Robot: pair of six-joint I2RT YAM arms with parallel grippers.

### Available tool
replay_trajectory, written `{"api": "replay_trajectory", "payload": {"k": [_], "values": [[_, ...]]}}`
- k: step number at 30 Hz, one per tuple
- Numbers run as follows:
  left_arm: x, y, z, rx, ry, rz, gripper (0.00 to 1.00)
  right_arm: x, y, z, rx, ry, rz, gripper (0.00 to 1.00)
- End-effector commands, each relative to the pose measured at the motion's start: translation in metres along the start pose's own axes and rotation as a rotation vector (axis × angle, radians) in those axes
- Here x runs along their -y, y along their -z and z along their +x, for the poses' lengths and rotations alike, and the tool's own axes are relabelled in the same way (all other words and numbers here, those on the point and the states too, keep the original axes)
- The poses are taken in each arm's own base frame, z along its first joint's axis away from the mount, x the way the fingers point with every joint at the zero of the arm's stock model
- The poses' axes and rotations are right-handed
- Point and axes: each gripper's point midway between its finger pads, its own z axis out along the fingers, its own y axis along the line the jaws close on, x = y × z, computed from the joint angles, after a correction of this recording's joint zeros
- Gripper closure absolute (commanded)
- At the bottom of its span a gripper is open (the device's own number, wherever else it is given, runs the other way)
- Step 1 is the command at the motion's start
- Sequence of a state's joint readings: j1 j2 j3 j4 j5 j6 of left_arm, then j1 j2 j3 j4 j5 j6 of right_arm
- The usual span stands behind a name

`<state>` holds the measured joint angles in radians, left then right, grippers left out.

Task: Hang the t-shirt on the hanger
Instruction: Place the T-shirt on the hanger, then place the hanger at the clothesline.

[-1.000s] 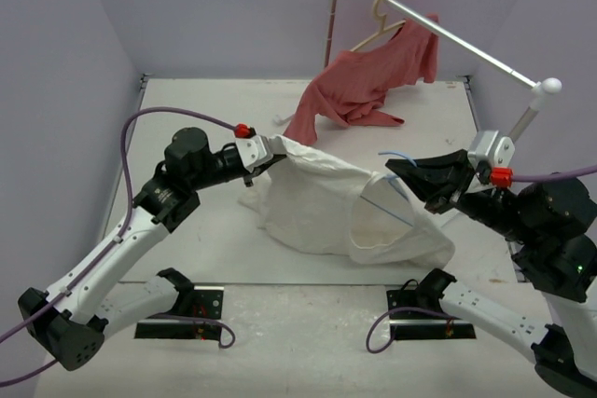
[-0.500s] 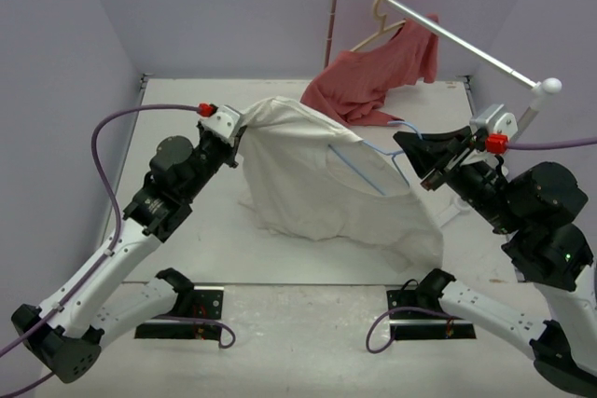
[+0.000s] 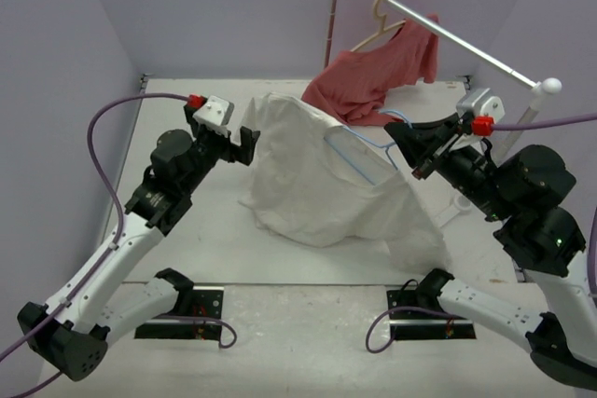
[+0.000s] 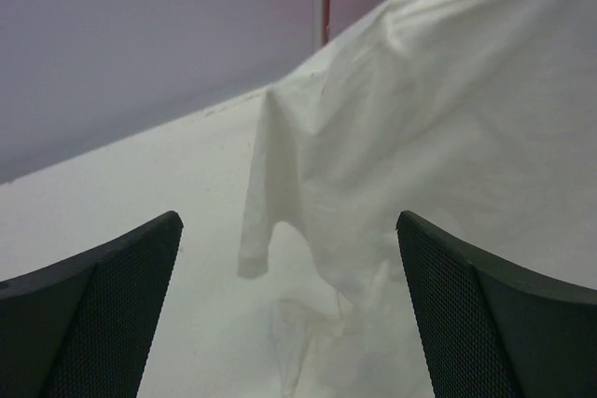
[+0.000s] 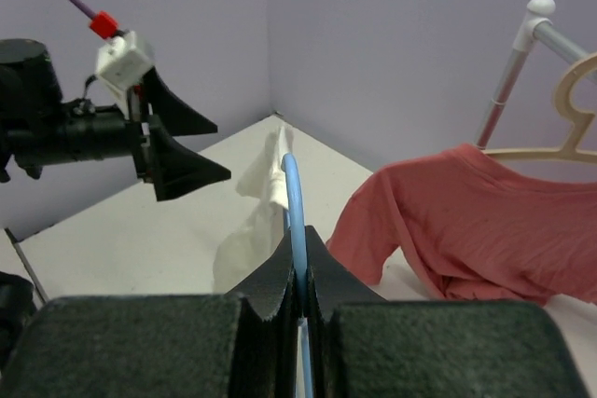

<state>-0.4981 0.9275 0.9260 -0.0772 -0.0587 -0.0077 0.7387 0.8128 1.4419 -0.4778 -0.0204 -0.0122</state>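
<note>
Cream, blue and salmon against lilac

The t-shirt [image 3: 317, 184] is plain cream-white; the hanger [image 5: 294, 202] light blue; the other shirt [image 3: 373, 81] salmon-red; the thick hanger [image 5: 527, 151] beige; the cable [image 3: 546, 121] purple; the walls [image 3: 205, 6] lilac; the table [image 3: 187, 258] off-white, unpatterned.

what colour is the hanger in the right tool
Light blue. The hanger shows best in the right wrist view.

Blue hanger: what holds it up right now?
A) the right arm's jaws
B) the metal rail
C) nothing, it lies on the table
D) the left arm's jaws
A: the right arm's jaws are shut on the blue hanger, with the white t-shirt draped over it; the left arm's jaws are open and empty.
</note>
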Motion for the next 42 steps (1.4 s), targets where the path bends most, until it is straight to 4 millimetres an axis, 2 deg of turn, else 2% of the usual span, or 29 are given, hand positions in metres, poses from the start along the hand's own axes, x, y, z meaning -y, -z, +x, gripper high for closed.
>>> {"api": "replay_trajectory", "payload": {"k": [1, 2, 4, 6, 7, 8, 9, 13, 18, 19, 21, 22, 23, 24, 25, 27, 28, 30, 32, 33, 34, 35, 38, 40, 42], "values": [[0.023, 0.057, -0.115, 0.378, -0.007, 0.161, 0.00, 0.005, -0.020, -0.004, -0.039, 0.010, 0.020, 1.00], [0.027, 0.065, -0.124, 0.408, -0.014, 0.189, 0.00, 0.006, -0.025, 0.001, -0.060, 0.002, 0.027, 1.00], [0.051, 0.082, -0.143, 0.457, -0.021, 0.333, 0.00, 0.007, -0.035, 0.010, -0.106, -0.043, 0.038, 1.00], [0.072, 0.095, -0.160, 0.489, -0.030, 0.465, 0.00, -0.003, -0.038, 0.007, -0.118, -0.085, -0.008, 1.00], [0.107, 0.099, -0.153, 0.456, -0.065, 0.695, 0.00, -0.015, -0.040, 0.004, -0.126, -0.103, -0.071, 1.00], [0.113, 0.099, -0.154, 0.449, -0.061, 0.733, 0.00, -0.021, -0.041, 0.000, -0.129, -0.107, -0.107, 1.00], [0.133, 0.102, -0.152, 0.421, -0.087, 0.892, 0.00, -0.027, -0.044, -0.006, -0.131, -0.114, -0.136, 1.00], [0.157, 0.084, -0.144, 0.384, -0.143, 1.055, 0.00, -0.049, -0.043, -0.012, -0.162, -0.092, -0.281, 1.00], [0.188, 0.075, -0.128, 0.314, -0.153, 1.263, 0.00, -0.055, -0.044, -0.004, -0.187, -0.081, -0.323, 1.00], [0.191, 0.072, -0.127, 0.318, -0.166, 1.270, 0.00, -0.057, -0.044, -0.002, -0.191, -0.082, -0.335, 1.00], [0.195, 0.068, -0.126, 0.332, -0.189, 1.275, 0.10, -0.060, -0.043, -0.001, -0.190, -0.086, -0.348, 1.00], [0.198, 0.068, -0.124, 0.331, -0.193, 1.288, 0.20, -0.060, -0.042, -0.001, -0.188, -0.088, -0.352, 1.00], [0.201, 0.069, -0.123, 0.320, -0.190, 1.321, 0.34, -0.060, -0.042, -0.001, -0.185, -0.089, -0.348, 1.00], [0.205, 0.069, -0.118, 0.296, -0.174, 1.361, 0.41, -0.059, -0.042, -0.001, -0.185, -0.086, -0.346, 1.00], [0.208, 0.068, -0.114, 0.272, -0.158, 1.396, 0.44, -0.059, -0.042, -0.001, -0.185, -0.084, -0.343, 1.00], [0.211, 0.067, -0.109, 0.242, -0.138, 1.423, 0.42, -0.059, -0.042, -0.002, -0.188, -0.082, -0.346, 1.00], [0.214, 0.063, -0.103, 0.209, -0.118, 1.438, 0.47, -0.060, -0.043, -0.001, -0.191, -0.081, -0.350, 1.00], [0.215, 0.056, -0.096, 0.182, -0.103, 1.436, 0.74, -0.060, -0.044, -0.001, -0.190, -0.082, -0.350, 1.00], [0.216, 0.052, -0.093, 0.154, -0.086, 1.427, 0.93, -0.059, -0.045, 0.000, -0.190, -0.082, -0.347, 1.00], [0.216, 0.049, -0.090, 0.143, -0.081, 1.429, 0.89, -0.058, -0.045, 0.000, -0.189, -0.080, -0.338, 1.00], [0.216, 0.047, -0.088, 0.130, -0.079, 1.431, 0.66, -0.056, -0.046, 0.001, -0.191, -0.078, -0.330, 1.00], [0.216, 0.047, -0.086, 0.119, -0.079, 1.433, 0.56, -0.055, -0.046, 0.001, -0.192, -0.078, -0.323, 1.00], [0.217, 0.045, -0.083, 0.107, -0.075, 1.431, 0.46, -0.056, -0.047, 0.000, -0.189, -0.078, -0.326, 1.00], [0.218, 0.044, -0.080, 0.099, -0.070, 1.437, 0.36, -0.058, -0.046, -0.003, -0.182, -0.082, -0.339, 1.00], [0.218, 0.044, -0.080, 0.100, -0.072, 1.445, 0.79, -0.059, -0.046, -0.004, -0.179, -0.087, -0.345, 1.00]]}}
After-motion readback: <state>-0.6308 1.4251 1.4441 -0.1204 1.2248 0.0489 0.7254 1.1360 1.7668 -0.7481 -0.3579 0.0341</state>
